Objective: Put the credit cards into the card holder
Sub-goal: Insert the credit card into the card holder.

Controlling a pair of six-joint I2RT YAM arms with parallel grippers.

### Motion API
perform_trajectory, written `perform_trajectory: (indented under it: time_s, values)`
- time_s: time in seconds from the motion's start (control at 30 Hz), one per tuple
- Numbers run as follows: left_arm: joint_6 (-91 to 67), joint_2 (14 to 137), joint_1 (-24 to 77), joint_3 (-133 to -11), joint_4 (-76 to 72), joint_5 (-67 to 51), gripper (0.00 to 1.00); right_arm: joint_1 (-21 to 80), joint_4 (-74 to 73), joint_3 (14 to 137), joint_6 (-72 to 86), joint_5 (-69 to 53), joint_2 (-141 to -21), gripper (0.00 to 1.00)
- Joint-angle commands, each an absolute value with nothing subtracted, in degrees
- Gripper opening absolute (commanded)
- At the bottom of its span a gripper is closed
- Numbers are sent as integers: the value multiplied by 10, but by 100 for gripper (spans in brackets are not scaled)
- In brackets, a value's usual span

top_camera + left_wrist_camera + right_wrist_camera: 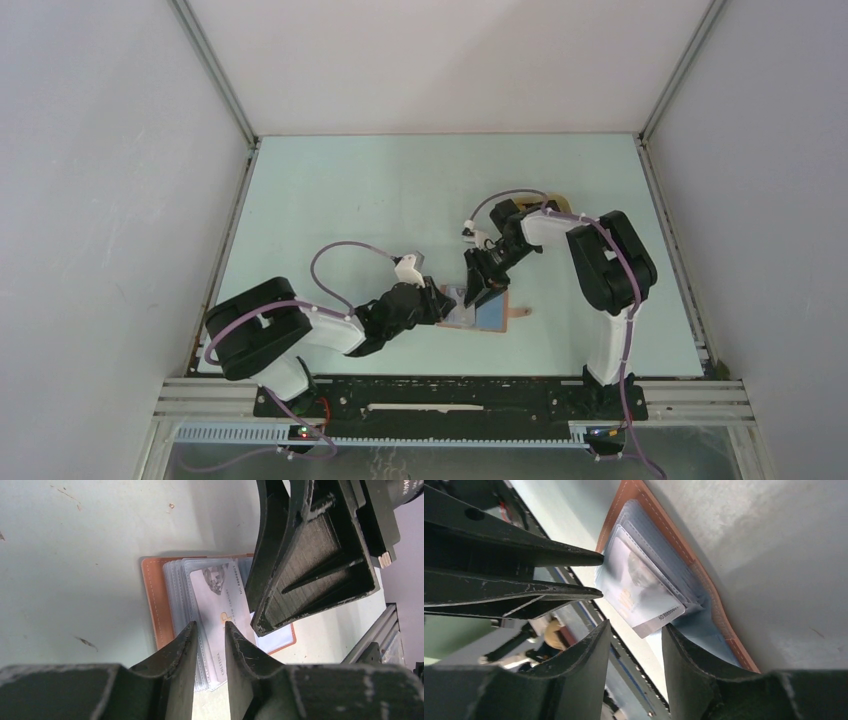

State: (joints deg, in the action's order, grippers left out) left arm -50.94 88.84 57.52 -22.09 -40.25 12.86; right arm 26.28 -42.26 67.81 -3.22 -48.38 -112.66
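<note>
From above, the open holder [492,312] lies flat on the counter [400,190] by its near edge, between the arms, with its long axis left to right and its pale inside up. The left gripper [445,300] is at its left end and the right gripper [476,290] is over its middle. The left wrist view shows a pale card [220,605] in clear sleeves, its long axis running from the slightly spread left jaws toward the right gripper. The right wrist view shows the card's numbered end poking toward the right jaws, which are also spread; whether they touch it is unclear.
</note>
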Motion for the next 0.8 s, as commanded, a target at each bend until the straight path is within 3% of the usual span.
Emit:
perform_trajectory:
  time_s: [0.0,0.27,0.43,0.47,0.63,0.77]
  values:
    - [-497,883,577,-206,-436,123,31,242,-342,655,72,-575,-1107,53]
    - [-481,801,577,-192,-385,141,33,234,-399,689,-17,-488,-1078,61]
    - [-482,780,577,-191,-335,159,33,229,-430,695,-71,-448,-1038,57]
    - [-483,779,577,-196,-319,160,32,229,-432,695,-80,-437,-1023,53]
    - [-495,787,577,-212,-277,169,25,237,-423,680,-77,-389,-998,16]
    - [-503,795,577,-216,-268,172,25,240,-408,659,-37,-358,-1025,1]
